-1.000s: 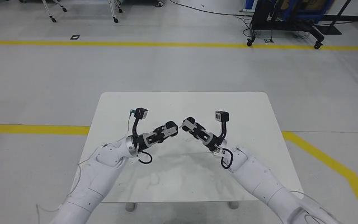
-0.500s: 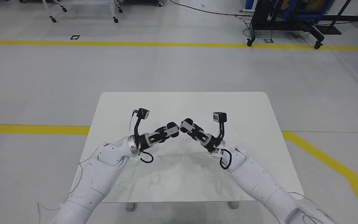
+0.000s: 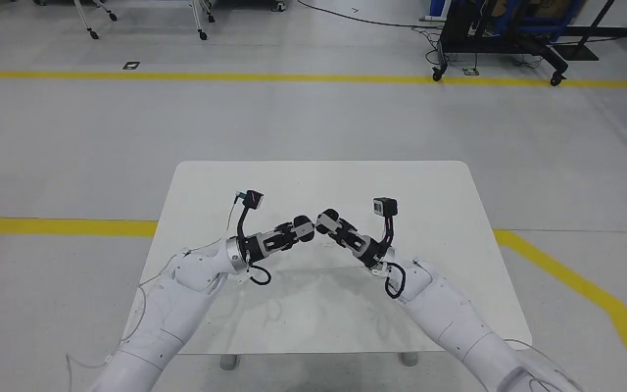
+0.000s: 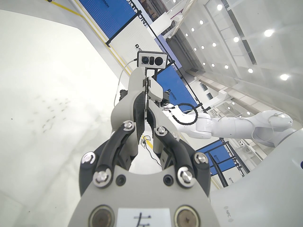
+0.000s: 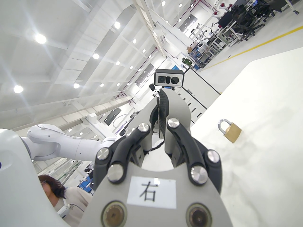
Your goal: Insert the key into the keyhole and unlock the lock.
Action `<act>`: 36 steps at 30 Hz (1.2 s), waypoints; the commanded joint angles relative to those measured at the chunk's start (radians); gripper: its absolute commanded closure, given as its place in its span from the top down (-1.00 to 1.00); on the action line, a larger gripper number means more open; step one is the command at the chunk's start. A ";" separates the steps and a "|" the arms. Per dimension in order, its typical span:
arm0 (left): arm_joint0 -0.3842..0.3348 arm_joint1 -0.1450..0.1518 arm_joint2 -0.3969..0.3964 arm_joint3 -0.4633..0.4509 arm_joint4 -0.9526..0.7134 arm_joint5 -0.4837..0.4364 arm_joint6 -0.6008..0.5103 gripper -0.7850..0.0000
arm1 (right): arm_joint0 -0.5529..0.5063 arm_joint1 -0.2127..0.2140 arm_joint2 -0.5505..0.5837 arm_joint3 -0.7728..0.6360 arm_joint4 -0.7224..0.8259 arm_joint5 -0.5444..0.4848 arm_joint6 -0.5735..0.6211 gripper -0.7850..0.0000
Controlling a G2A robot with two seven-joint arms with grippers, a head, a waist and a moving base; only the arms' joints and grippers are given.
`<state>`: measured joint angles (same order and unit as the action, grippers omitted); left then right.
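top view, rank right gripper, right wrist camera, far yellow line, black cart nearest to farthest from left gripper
1. right gripper, tips close to the left gripper
2. right wrist camera, on that arm
3. far yellow line, beyond the table
4. black cart, past that line

Held left arm (image 3: 196, 279) and right arm (image 3: 443, 299) out over the table (image 3: 431, 196), elbows toward its left and right edges, forearms angled inward to meet above its middle. Posed left end effector (image 3: 305, 228) and right end effector (image 3: 324, 217) tip to tip there, almost touching, both lifted clear of the table and tilted upward. Pressed the left fingers (image 4: 123, 106) together, ribbed pads face to face, linkage bars folded in. Held the right fingers (image 5: 177, 109) drawn together likewise, with a thin slit between the pads. Carried a small camera on a stalk above each wrist.
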<state>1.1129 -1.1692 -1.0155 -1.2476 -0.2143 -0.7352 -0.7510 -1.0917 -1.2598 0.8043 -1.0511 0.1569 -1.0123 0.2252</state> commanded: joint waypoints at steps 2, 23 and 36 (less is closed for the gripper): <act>0.002 0.000 0.001 -0.002 -0.005 0.001 -0.001 -0.73 | -0.003 -0.004 0.006 0.002 -0.013 0.000 -0.004 -1.00; 0.004 0.001 -0.015 0.000 0.008 0.005 0.015 -1.00 | -0.008 -0.025 0.030 0.015 0.013 0.000 0.043 1.00; 0.011 0.009 -0.045 -0.009 -0.032 0.001 -0.002 -1.00 | -0.008 -0.025 0.030 0.015 0.013 0.000 0.043 1.00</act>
<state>1.1241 -1.1603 -1.0600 -1.2561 -0.2462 -0.7342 -0.7532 -1.0993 -1.2847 0.8347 -1.0356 0.1695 -1.0123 0.2685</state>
